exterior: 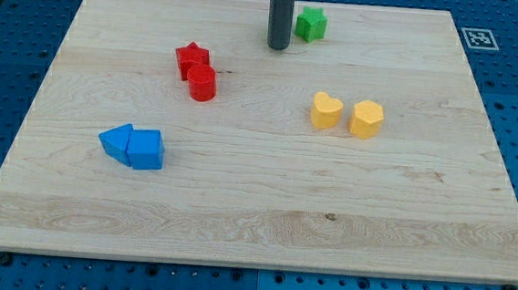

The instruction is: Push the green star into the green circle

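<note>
The green star (310,23) lies near the view's top, right of the middle. My tip (278,47) stands just to the star's left and slightly below it, a small gap apart. The dark rod rises from it out of the view's top. No green circle shows in the view.
A red star (192,60) touches a red cylinder (202,83) at the upper left. Two blue blocks (133,145) sit together at the left. A yellow heart (326,110) and a yellow hexagon (366,119) lie right of centre. The blue surface has a marker tag (477,38) just off the wooden board's top right.
</note>
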`<state>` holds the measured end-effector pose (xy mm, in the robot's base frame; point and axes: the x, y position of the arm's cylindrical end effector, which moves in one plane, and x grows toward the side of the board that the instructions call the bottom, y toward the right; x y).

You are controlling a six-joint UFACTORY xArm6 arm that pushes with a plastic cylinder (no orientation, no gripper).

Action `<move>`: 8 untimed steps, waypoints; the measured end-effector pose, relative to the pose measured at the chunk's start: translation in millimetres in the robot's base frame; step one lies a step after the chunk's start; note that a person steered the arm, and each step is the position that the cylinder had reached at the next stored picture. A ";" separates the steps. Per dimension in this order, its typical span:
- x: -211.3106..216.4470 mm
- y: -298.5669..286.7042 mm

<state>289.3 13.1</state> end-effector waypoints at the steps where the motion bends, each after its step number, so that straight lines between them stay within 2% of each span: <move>1: -17.7 0.0; 3: -25.3 0.5; 5: 21.5 48.0; 6: 21.7 67.8; 7: 12.7 67.8; 8: -19.6 67.7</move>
<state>269.7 80.8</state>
